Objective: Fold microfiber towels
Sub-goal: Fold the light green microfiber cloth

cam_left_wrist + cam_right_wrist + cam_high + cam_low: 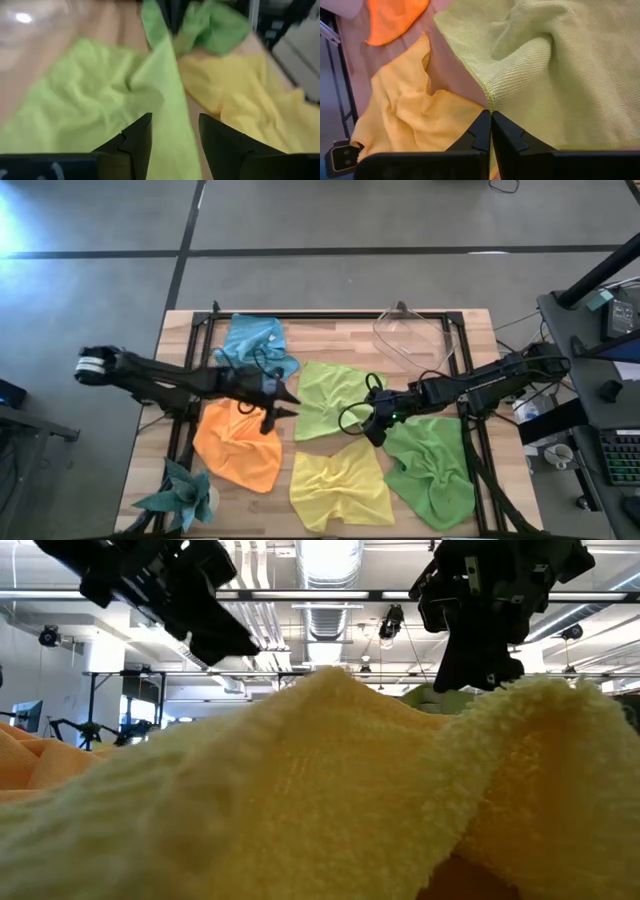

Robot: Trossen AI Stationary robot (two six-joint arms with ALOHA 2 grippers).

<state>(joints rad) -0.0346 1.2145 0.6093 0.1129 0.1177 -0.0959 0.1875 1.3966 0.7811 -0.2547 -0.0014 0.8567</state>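
The lime green towel [333,398] lies crumpled mid-desk between the two hands. The right hand [491,131], fingers pressed together, pinches its near corner; the left hand [175,145], fingers spread and holding nothing, hovers over the orange towel [238,445] just beside the lime towel's opposite edge, so I judge that edge is the left's to take.
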